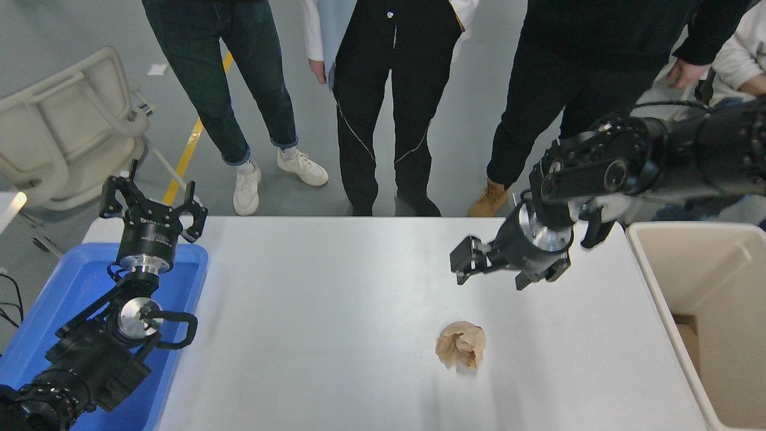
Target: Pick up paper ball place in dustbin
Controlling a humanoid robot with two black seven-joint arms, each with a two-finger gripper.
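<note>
Here the right gripper (488, 272) hangs above the bench (335, 311), its fingers (462, 263) apart with nothing between them, aimed left and down. It is beyond the ball (460, 344) and a little to the ball's right, clear of it. The ball rests on the bench, a lumpy wad with no clear long axis, its folds gathering toward the near side. The bin (658, 281) stands well right of the ball, at the bench's right edge. Far left of the ball, the left gripper (154, 206) is parked over the blue tray (66, 287), fingers apart and empty. People stand beyond the ball, at the bench's far side.
</note>
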